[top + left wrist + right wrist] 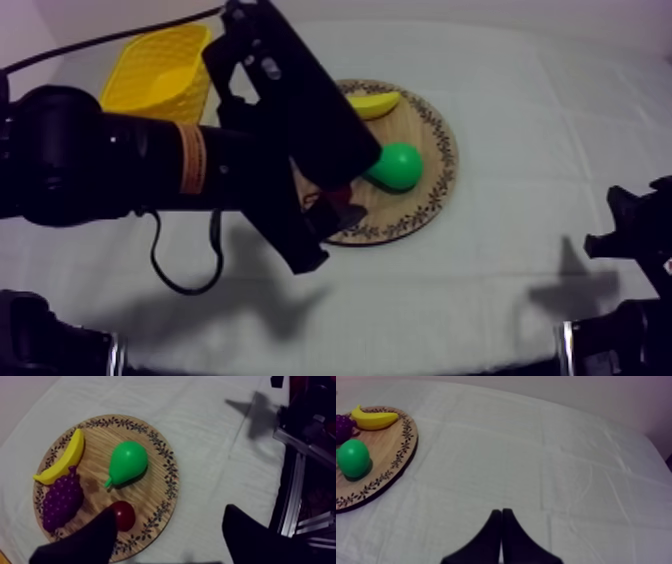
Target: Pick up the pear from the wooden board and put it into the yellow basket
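Observation:
The green pear lies on the round wooden board, stem toward the small red fruit. My left gripper hovers open above the board's near edge, its two black fingers spread wide with nothing between them, the pear just beyond them. From above, the left arm reaches over the board's left half, its gripper beside the pear. The yellow basket stands at the back left. My right gripper is shut on nothing, resting at the table's right side.
A banana and purple grapes share the board with the pear. The left arm hides the board's left part from above. Bare cloth stretches right of the board. The other arm's frame stands past the table edge.

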Controlling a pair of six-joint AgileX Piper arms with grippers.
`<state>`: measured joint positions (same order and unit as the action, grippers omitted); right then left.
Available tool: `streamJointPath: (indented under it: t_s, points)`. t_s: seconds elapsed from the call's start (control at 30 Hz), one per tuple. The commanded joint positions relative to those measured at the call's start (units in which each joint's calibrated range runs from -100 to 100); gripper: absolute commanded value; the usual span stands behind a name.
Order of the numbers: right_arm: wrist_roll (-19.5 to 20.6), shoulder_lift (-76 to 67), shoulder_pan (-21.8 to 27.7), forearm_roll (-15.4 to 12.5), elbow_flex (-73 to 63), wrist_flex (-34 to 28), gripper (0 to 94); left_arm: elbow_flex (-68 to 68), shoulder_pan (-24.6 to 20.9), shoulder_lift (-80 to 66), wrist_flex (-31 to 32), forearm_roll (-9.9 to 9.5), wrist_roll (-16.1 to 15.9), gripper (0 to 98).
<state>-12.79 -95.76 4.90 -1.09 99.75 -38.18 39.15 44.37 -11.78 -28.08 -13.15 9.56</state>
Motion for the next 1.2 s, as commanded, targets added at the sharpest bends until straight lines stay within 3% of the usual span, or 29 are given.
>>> streamJointPath:
  t_s: [0.0, 0.1, 0.43, 0.83, 1.17]
  points:
    - [0.0, 0.0, 0.0, 0.0, 0.0, 0.1, 0.3, 0.4, -0.3, -0.1, -0.1, 0.1, 0.4, 84.1]
    - [0.0, 0.0, 0.0, 0.0, 0.0, 0.1, 0.3, -1.3, -0.7, 0.7, -2.7, 0.7, -0.5, 85.3]
    - [0.0, 0.0, 0.0, 0.0, 0.0, 0.1, 0.3, -17.5, -3.2, 13.8, -17.1, 5.03, -7.9, 86.7]
    - [0.0, 0.0, 0.0, 0.0, 0.0, 0.1, 0.3, -48.3, -5.7, 41.3, -34.9, 6.03, -14.2, 86.3]
    - [0.0, 0.0, 0.0, 0.0, 0.0, 0.1, 0.3, -74.8, -6.7, 60.9, -51.6, 4.9, -16.8, 87.4]
